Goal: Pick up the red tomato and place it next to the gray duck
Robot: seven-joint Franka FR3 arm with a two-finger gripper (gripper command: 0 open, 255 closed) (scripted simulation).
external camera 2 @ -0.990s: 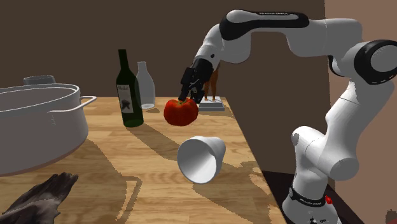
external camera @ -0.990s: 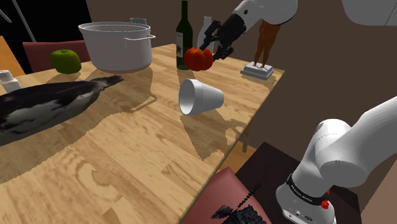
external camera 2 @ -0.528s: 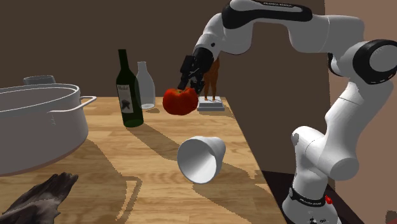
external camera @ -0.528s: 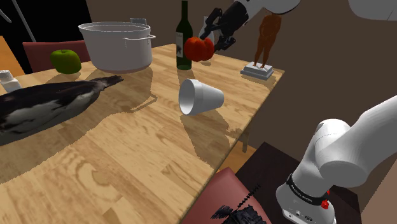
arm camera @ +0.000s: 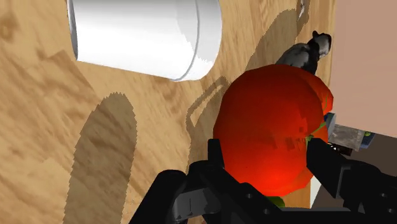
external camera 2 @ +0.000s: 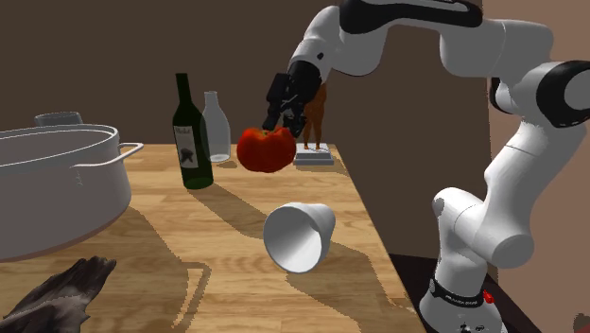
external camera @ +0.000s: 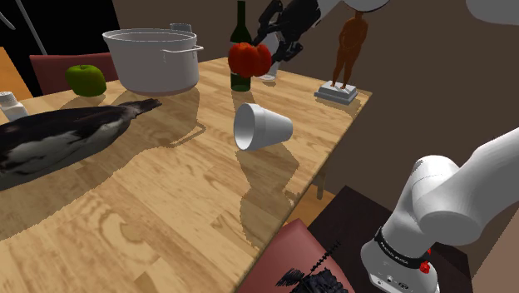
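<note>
We are seeing the duck [external camera: 58, 137] lying on the desk [external camera: 166, 216] at the shoulder view's left, with bare wood open beside it. Further right, the tool [external camera: 261, 48] is gripping the tomato [external camera: 248, 61] in the air by the bottle [external camera: 241, 25], beyond the tipped cup [external camera: 262, 126].
</note>
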